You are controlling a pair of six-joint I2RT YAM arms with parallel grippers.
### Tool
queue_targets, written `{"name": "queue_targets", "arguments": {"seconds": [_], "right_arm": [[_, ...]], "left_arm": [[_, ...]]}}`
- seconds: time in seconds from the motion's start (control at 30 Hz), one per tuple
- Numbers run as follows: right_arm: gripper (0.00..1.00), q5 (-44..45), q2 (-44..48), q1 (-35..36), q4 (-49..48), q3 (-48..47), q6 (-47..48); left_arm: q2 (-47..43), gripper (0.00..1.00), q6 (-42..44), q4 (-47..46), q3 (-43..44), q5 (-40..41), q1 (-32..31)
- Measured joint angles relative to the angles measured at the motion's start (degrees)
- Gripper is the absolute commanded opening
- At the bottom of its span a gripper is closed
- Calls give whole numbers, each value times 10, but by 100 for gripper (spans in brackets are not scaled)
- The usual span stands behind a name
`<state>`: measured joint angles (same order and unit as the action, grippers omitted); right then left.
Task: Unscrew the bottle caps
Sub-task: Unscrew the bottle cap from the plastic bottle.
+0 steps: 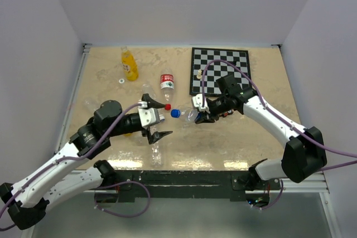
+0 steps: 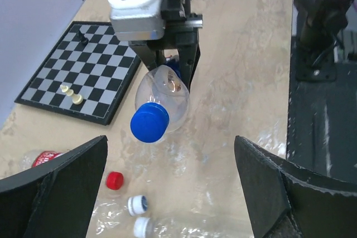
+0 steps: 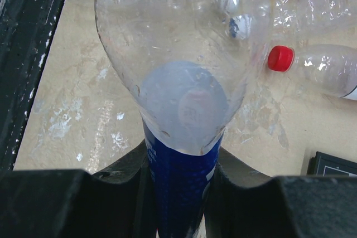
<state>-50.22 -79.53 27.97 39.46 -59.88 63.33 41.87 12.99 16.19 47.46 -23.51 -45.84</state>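
My right gripper (image 1: 202, 112) is shut on the blue-and-white-labelled middle of a clear bottle (image 1: 191, 116) and holds it above the table, neck toward the left arm. The bottle's blue cap (image 1: 175, 113) sits on the neck. In the left wrist view the blue cap (image 2: 149, 122) faces the camera, ahead of and apart from my left gripper (image 2: 170, 193), which stands wide open with nothing between its fingers. In the right wrist view the bottle (image 3: 184, 104) fills the gap between the black fingers (image 3: 72, 202). An orange bottle (image 1: 129, 64) lies at the back left.
A red-capped bottle (image 1: 167, 85) lies near the middle, its red cap (image 2: 114, 180) below the held bottle. A loose white cap (image 2: 136, 204) lies by the orange bottle. A chessboard (image 1: 220, 71) with a few pieces lies at the back right.
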Motion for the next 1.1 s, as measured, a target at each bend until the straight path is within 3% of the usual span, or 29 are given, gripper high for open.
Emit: {"name": "queue_targets", "arguments": {"seconds": [0.23, 0.53, 0.73, 0.87, 0.97, 1.1], "right_arm": [[0, 0, 0, 0, 0, 0, 0], [0, 0, 0, 0, 0, 0, 2], [0, 0, 0, 0, 0, 0, 2], [0, 0, 0, 0, 1, 0, 3], [0, 1, 0, 0, 4, 0, 6], [0, 1, 0, 0, 4, 0, 8]], "left_arm": [[54, 93, 107, -37, -13, -30, 0], [80, 65, 134, -66, -13, -28, 0], [97, 53, 139, -61, -13, -26, 0], [98, 29, 137, -63, -13, -21, 0], [98, 1, 131, -64, -13, -18, 1], [99, 0, 110, -65, -12, -11, 1]]}}
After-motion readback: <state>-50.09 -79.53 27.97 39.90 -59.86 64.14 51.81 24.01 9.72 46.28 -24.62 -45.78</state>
